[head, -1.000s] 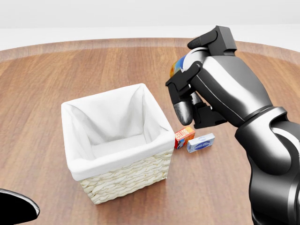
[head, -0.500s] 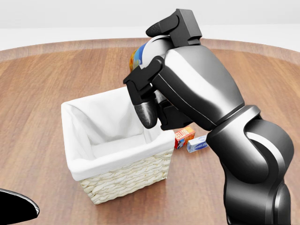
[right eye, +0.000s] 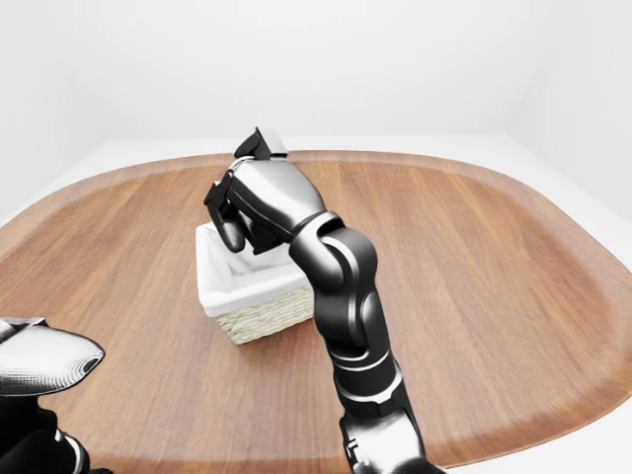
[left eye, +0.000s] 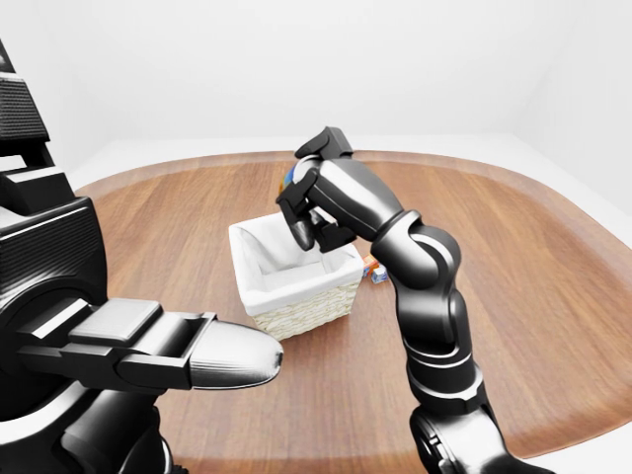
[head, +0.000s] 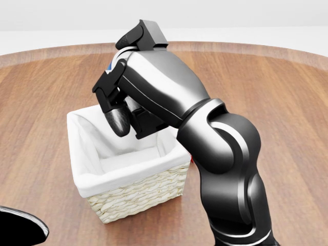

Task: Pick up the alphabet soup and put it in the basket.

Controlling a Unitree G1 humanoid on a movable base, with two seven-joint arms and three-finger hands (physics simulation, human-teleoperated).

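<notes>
The alphabet soup can (left eye: pixel 286 179) shows only as a sliver of blue and orange label between the fingers of my right hand (head: pixel 118 95). The hand is shut on the can and holds it above the open top of the basket (head: pixel 81 159), over the far part of it. The basket is woven, with a white cloth lining, and stands on the round wooden table (head: pixel 46 92). The lining inside looks bare. My left hand (left eye: pixel 202 355) is open and empty, low at the left of the left-eye view, away from the basket.
A small orange box (left eye: pixel 371 265) and a small blue-white box (left eye: pixel 380 278) lie on the table just right of the basket, mostly hidden by my right arm. The table's rim (left eye: pixel 553 197) curves round at the right.
My right hand has carried the can leftward, from right of the basket to above its opening. The arm now covers the two small boxes in the head view. The basket has not moved.
</notes>
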